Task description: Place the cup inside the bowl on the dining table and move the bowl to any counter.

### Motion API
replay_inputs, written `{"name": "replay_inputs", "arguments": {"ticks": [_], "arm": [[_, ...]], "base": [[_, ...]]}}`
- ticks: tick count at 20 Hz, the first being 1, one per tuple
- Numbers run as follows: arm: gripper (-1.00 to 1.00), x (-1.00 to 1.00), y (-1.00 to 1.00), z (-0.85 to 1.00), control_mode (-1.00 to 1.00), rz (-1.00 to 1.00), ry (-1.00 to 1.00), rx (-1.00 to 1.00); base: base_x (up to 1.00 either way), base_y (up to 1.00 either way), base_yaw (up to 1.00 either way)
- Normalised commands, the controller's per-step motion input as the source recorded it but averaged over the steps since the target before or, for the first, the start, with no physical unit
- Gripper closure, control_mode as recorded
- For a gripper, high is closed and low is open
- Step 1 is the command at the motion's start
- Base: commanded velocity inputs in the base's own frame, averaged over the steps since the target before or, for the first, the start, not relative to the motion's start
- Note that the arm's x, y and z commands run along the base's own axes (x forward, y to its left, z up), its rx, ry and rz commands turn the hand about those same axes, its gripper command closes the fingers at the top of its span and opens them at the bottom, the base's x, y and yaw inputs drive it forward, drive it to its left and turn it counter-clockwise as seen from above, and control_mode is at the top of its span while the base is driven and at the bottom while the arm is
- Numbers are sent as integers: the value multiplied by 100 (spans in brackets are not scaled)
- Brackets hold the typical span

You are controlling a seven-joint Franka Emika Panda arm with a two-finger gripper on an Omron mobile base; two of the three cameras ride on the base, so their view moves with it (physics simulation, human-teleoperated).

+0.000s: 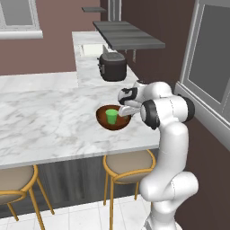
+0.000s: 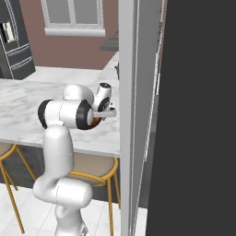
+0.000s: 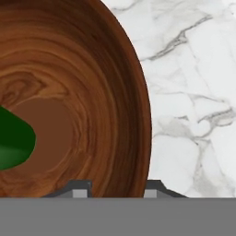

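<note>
The brown wooden bowl [image 1: 120, 126] stands near the front right edge of the white marble dining table [image 1: 45, 121]. The green cup [image 1: 111, 117] stands upright inside it. My gripper [image 1: 127, 109] reaches down onto the bowl's right rim. In the hand view my gripper [image 3: 116, 189] straddles the rim of the bowl [image 3: 92, 92], one fingertip [image 3: 79, 189] inside and the other on the marble [image 3: 193, 92] side. The jaws are narrow, and I cannot tell whether they press the wall. The cup [image 3: 14, 140] shows at the left edge. From the right, my arm hides most of the bowl [image 2: 95, 122].
A black toaster [image 1: 112, 66] sits on the marble top behind the bowl, under a grey shelf [image 1: 128, 36]. Two round stools [image 1: 128, 164] [image 1: 13, 179] stand under the table's overhang. A white post [image 2: 133, 115] and a dark panel [image 2: 198, 115] stand close on my right.
</note>
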Motion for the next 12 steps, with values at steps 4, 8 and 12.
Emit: {"name": "replay_inputs", "arguments": {"ticks": [4,8,12], "arm": [[100,0,0,0,-100,0,0,0],[100,0,0,0,-100,0,0,0],[100,0,0,0,-100,0,0,0]], "base": [[0,0,0],[0,0,0],[0,0,0]]}}
